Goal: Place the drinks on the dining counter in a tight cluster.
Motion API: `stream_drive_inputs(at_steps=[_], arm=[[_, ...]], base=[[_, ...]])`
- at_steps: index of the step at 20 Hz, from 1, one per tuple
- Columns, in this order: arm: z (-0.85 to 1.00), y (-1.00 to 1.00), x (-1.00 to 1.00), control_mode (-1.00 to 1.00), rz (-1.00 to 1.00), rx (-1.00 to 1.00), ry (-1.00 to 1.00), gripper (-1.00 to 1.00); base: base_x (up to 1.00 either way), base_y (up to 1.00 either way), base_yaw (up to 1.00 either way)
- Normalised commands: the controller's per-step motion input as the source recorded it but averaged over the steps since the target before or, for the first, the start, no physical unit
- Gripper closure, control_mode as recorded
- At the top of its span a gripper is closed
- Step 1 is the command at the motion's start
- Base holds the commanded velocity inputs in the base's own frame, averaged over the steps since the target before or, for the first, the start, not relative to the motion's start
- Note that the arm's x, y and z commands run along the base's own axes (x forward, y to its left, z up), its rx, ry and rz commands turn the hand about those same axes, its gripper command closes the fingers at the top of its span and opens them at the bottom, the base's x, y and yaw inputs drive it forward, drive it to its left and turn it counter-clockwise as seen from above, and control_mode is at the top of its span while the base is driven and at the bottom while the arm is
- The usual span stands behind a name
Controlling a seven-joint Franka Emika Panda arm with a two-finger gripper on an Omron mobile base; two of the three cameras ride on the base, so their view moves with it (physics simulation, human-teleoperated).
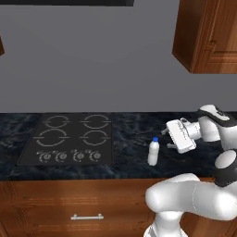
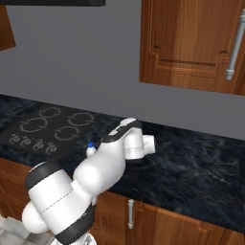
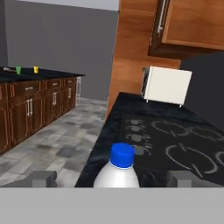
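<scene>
White bottle [image 1: 153, 152] with blue cap stands upright on the cooktop bench [image 1: 129, 139], just ahead of the gripper [image 1: 168, 138], centred between its fingers. Gripper spread wide, holding nothing. Step: approach for pickup. Next: advance until the fingers flank the body, close, lift, carry to the dining bench [image 3: 39, 75].

A plain grey wall [image 1: 92, 60] rises behind the black marble-veined desk [image 1: 134, 139] with its inset black cooktop [image 1: 69, 139]. Brown wooden wall cabinets [image 2: 191, 43] hang at the right, brown base cabinets [image 1: 69, 203] stand below. Grey stone floor tiles [image 3: 57, 144] spread left, and a white microwave [image 3: 166, 85] sits far along the desk.

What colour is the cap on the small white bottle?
Blue cap, clearest in the hand view.
</scene>
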Motion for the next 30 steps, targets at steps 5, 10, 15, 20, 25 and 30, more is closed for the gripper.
stream_drive_inputs(at_steps=[5, 10, 15, 20, 25, 30], arm=[[-0.33, 0.02, 0.25, -1.0, 0.04, -0.01, 0.01, -1.0], [-0.3, 0.0, 0.14, -1.0, 0.05, 0.0, 0.0, -1.0], [-0.22, 0.0, 0.04, -1.0, 0.07, 0.03, 0.0, -1.0], [-0.11, 0.01, 0.0, -1.0, 0.07, 0.06, 0.0, -1.0], [-0.03, 0.07, 0.0, -1.0, 0.03, 0.04, 0.0, -1.0], [-0.03, 0.15, 0.01, -1.0, 0.01, 0.01, 0.03, -1.0]], base=[[0.0, 0.0, 0.0], [0.0, 0.0, 0.0], [0.0, 0.0, 0.0], [0.0, 0.0, 0.0], [0.0, 0.0, 0.0], [0.0, 0.0, 0.0]])
